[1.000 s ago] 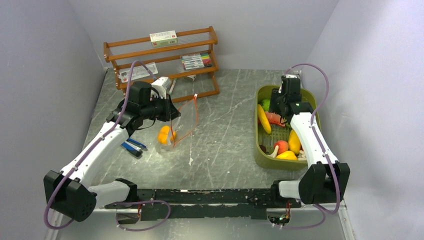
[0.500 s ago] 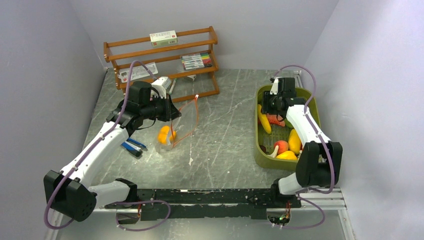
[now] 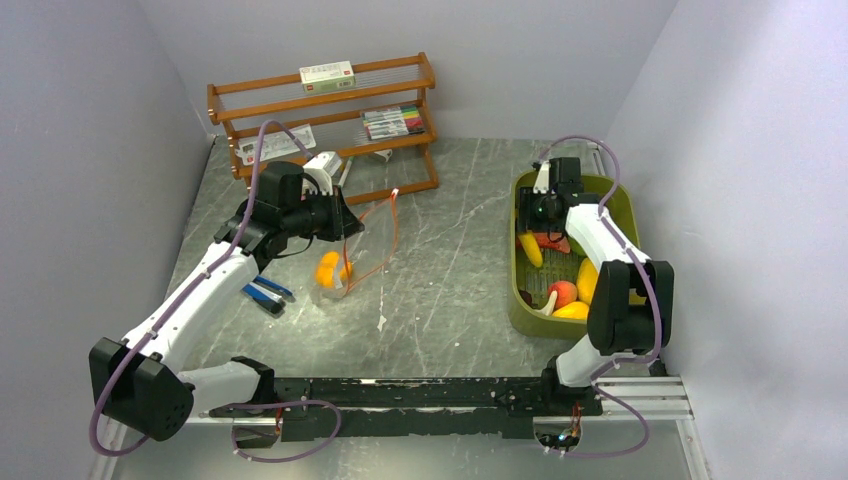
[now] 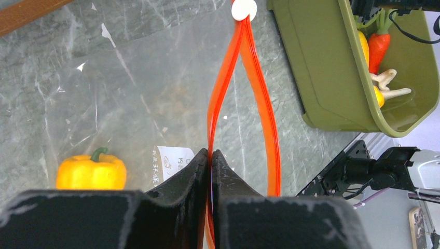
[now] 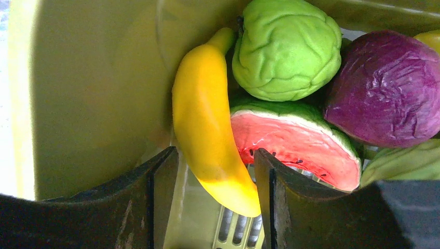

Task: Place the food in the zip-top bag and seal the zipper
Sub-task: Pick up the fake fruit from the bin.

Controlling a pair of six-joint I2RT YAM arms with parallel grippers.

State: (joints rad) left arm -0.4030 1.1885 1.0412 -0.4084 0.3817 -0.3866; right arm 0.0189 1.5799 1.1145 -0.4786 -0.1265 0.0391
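Your left pincer (image 4: 210, 153) is pinching one side of the zipper (image 4: 224, 85), its jaws closed tight on the red-orange strip. The other side of the strip is bowing away from it, so the mouth of the zip-top bag (image 4: 129, 83) is gaping open. The bag is hanging from that grip over the left half of the bench (image 3: 450, 260), in front of the wooden rack (image 3: 330, 110), and a yellow toy pepper (image 4: 91, 171) is sitting inside it, near the bottom.

Your right pincer (image 5: 215, 155) is reaching down into the olive-green bin (image 4: 321, 67) on the right side of the bench. Its jaws are standing partly apart, straddling the lower end of the yellow banana (image 5: 207, 119); I cannot tell whether the pads are touching it. The banana is lying against a watermelon slice (image 5: 296, 145), with a green piece (image 5: 285, 49) and a purple piece (image 5: 386, 88) crowding just beyond.
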